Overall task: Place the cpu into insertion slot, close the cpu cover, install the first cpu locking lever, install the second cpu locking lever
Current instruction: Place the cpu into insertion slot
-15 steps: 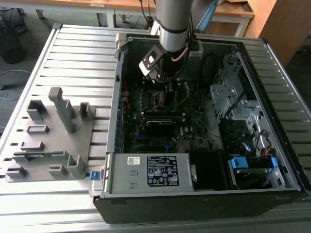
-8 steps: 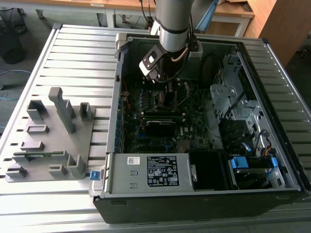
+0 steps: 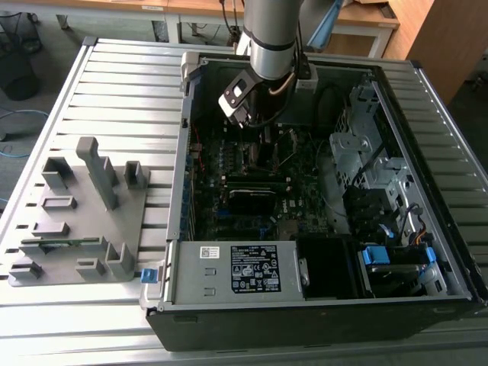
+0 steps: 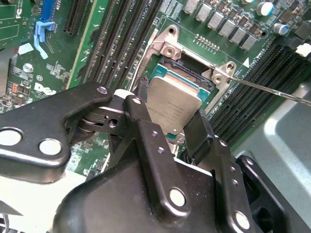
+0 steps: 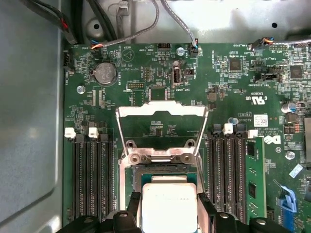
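Observation:
In both wrist views my gripper (image 4: 170, 116) (image 5: 167, 208) is shut on the cpu (image 4: 171, 104) (image 5: 168, 201), a flat silver square held by two opposite edges between the black fingers (image 4: 142, 114). The cpu sits just over the insertion slot (image 4: 170, 73) (image 5: 163, 172); I cannot tell whether it is touching it. The cpu cover (image 5: 160, 111), a silvery frame with a square window, stands flipped open beyond the slot. A thin wire locking lever (image 4: 272, 91) juts out sideways. In the exterior view the arm (image 3: 268, 46) reaches down into the open computer case (image 3: 177, 198).
Rows of black memory slots (image 5: 92, 179) (image 5: 226, 170) flank the socket. Cables (image 5: 141, 24) run along the case wall. A grey fixture block (image 3: 76, 213) lies at the exterior view's left, drive bays (image 3: 366, 152) at its right, a power supply (image 3: 244, 268) in front.

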You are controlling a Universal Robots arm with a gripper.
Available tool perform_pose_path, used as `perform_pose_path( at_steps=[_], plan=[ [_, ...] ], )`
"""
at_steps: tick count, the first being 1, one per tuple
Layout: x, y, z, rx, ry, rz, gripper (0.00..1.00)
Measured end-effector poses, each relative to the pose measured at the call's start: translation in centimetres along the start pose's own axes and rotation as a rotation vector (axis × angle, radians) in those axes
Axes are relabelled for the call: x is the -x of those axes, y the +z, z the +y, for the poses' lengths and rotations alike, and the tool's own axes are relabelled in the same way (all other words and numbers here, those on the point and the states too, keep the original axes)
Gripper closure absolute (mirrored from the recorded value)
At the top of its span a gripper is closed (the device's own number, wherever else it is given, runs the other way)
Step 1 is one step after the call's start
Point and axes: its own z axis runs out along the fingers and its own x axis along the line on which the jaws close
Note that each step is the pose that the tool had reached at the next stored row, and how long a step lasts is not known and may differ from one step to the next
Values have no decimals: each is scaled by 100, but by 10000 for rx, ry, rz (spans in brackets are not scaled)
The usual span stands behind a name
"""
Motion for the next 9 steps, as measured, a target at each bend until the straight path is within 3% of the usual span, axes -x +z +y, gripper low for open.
perform_pose_path(
  at_steps=[2,9],
  plan=[
    [-5,9,0,0,-2,-32,46],
    [-10,58,-3,66,-7,-42,46]
  ],
)
